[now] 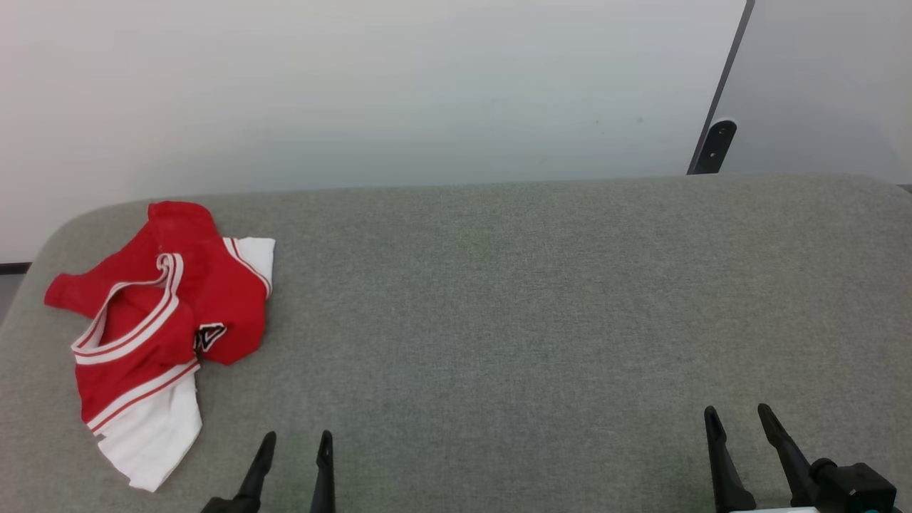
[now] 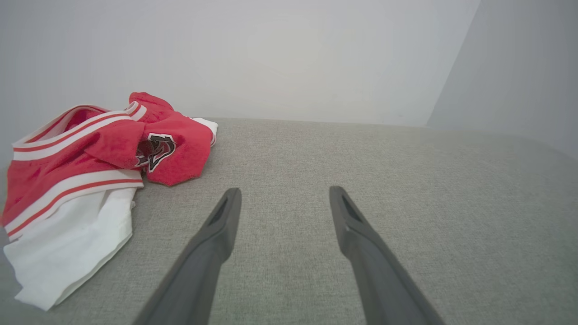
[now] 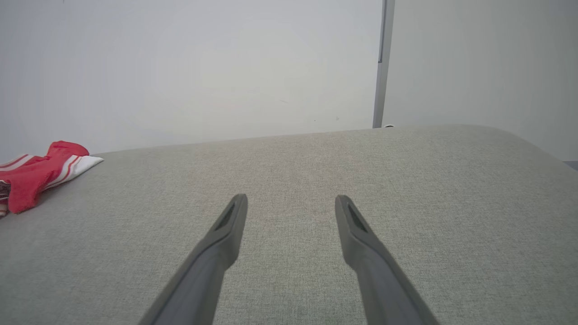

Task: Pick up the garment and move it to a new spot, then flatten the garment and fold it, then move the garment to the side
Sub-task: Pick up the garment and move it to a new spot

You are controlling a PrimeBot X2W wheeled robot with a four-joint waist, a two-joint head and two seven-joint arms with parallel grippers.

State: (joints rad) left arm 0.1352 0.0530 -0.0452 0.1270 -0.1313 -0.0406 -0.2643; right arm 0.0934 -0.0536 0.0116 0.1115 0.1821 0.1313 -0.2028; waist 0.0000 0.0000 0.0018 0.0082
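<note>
The shirt point(image 1: 157, 320) lay crumpled at the left end of a grey cloth-covered surface point(image 1: 499, 285), close to its rounded far-left corner. Its red body was bunched up, and the striped trim point(image 1: 135, 313) looped across the middle of the heap. A small black-and-white emblem point(image 1: 209, 336) faced up near the heap's right edge. One white sleeve point(image 1: 256, 253) poked out toward the far side, and a second white sleeve point(image 1: 153, 434) spread flat toward the near edge. Nothing touched the shirt.

The left gripper point(image 1: 298, 434) sat at the near edge, just to the right of that near sleeve and apart from it. Its jaws were spread with only bare cloth between them, and its fingers pointed toward the wall point(image 1: 356, 85). The right gripper point(image 1: 736, 409) stood well apart at the right end, jaws likewise spread and empty. Whether either gripper's fingertips rested on the surface could not be told.

Behind the surface rose the pale wall. A dark slanted post point(image 1: 712, 146) met the surface's far edge at the right, with a pale panel point(image 1: 826, 85) beyond it.
</note>
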